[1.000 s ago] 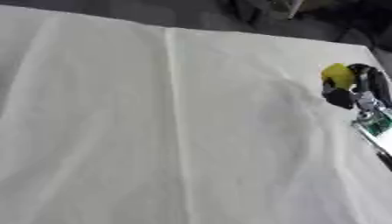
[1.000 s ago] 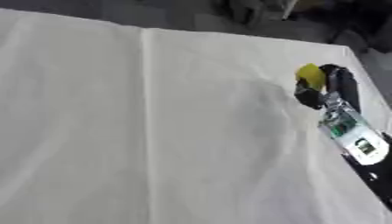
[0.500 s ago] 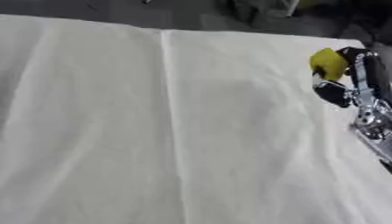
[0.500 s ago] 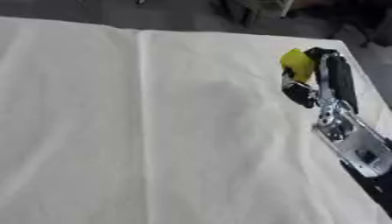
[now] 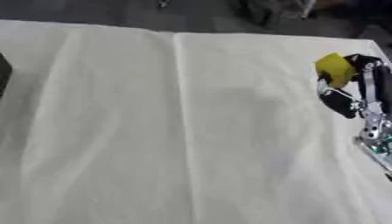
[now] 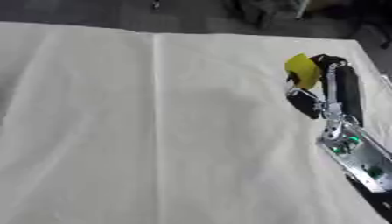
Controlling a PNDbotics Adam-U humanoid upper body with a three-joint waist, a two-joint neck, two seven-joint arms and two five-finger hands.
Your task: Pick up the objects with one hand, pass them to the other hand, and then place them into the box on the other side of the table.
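Observation:
A yellow object (image 6: 302, 70) is held in my right hand (image 6: 330, 94) at the right side of the white-clothed table (image 6: 153, 131), a little above the cloth. The fingers (image 6: 341, 83) curl over its top and the thumb (image 6: 304, 103) sits below it. My right forearm runs down to the lower right corner. The left hand shows in neither view. A dark edge (image 5: 3, 72) at the far left of the left eye view may be the box; I cannot tell.
The white cloth has a long crease (image 5: 182, 109) running from the far edge toward me. A dark floor with blurred items (image 6: 260, 11) lies past the table's far edge.
My right hand has risen and moved toward the far edge and slightly left with the yellow object in it. The picture has shifted too, so the camera has moved.

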